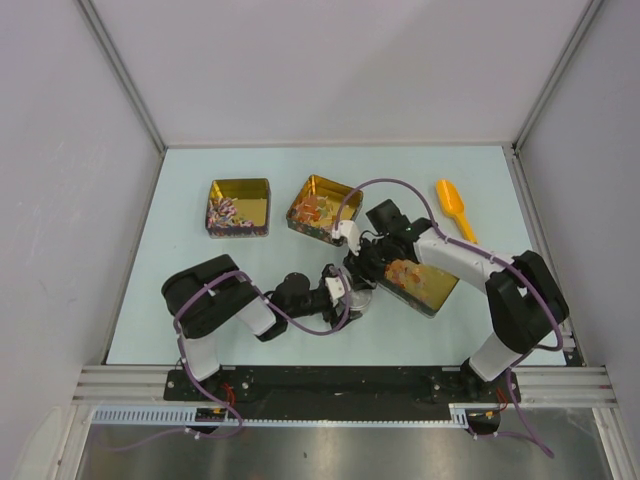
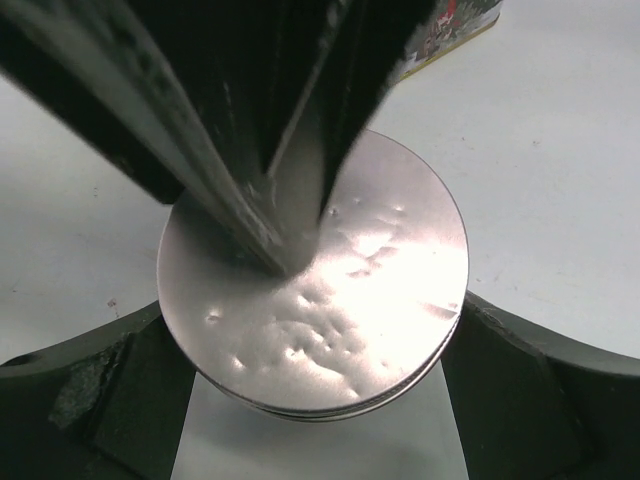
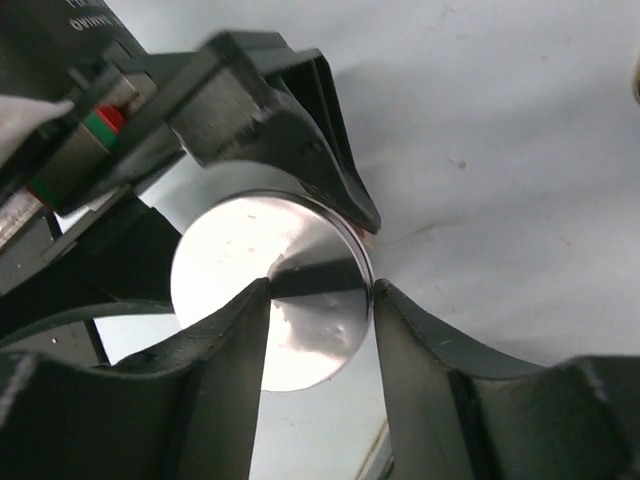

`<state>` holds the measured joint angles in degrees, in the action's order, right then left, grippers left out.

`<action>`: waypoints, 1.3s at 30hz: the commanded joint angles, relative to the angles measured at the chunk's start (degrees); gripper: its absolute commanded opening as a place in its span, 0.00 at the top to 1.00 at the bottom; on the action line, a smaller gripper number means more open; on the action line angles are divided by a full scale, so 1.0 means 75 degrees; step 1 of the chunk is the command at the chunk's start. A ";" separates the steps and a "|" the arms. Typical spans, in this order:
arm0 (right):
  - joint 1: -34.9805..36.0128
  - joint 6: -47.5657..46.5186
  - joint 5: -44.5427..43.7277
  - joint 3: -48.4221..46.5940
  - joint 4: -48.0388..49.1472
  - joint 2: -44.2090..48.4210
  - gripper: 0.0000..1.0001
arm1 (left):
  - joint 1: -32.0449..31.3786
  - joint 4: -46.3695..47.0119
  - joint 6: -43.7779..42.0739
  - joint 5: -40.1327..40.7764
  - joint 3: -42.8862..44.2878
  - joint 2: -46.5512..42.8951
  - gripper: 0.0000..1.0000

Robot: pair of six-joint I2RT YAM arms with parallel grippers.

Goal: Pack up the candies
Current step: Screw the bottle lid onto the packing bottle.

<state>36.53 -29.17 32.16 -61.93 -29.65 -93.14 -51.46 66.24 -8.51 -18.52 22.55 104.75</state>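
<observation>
The candies (image 1: 224, 213) lie heaped in a gold square tin (image 1: 252, 190) at the back left. More candies (image 1: 314, 209) lie in a second gold tin (image 1: 338, 189) beside it. A round silver tin (image 2: 350, 300) sits near the table's front. My left gripper (image 2: 315, 322) is open wide on its two sides, and its fingers (image 2: 500, 380) touch the rim. From above, my right gripper (image 3: 320, 288) stands partly open over the same tin (image 3: 225, 265), with one fingertip on the lid and the other at the rim. In the top view both grippers meet at the middle front (image 1: 352, 290).
A decorated rectangular tin (image 1: 428, 287) lies just right of the grippers; its corner (image 2: 455, 25) shows in the left wrist view. An orange scoop (image 1: 454, 208) lies at the back right. Grey walls close in the pale table (image 1: 150, 300) on three sides.
</observation>
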 commanded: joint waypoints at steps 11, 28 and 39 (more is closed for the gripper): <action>-0.0149 -0.0353 -0.0374 0.0277 -0.0816 0.0629 0.67 | 0.0065 0.0133 -0.0166 0.0290 0.0357 0.0026 0.06; 0.0332 -0.0517 0.0117 0.0968 -0.1460 0.1356 0.69 | 0.0241 -0.0078 0.0022 0.0372 0.0533 0.0084 0.06; -0.0394 -0.0588 -0.0023 0.0840 -0.1449 0.2094 0.43 | 0.0241 -0.0218 -0.0341 0.0114 0.0170 -0.0372 0.00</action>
<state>35.35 -33.08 31.16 -54.33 -40.51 -81.32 -49.95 63.26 -8.58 -16.78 24.75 104.86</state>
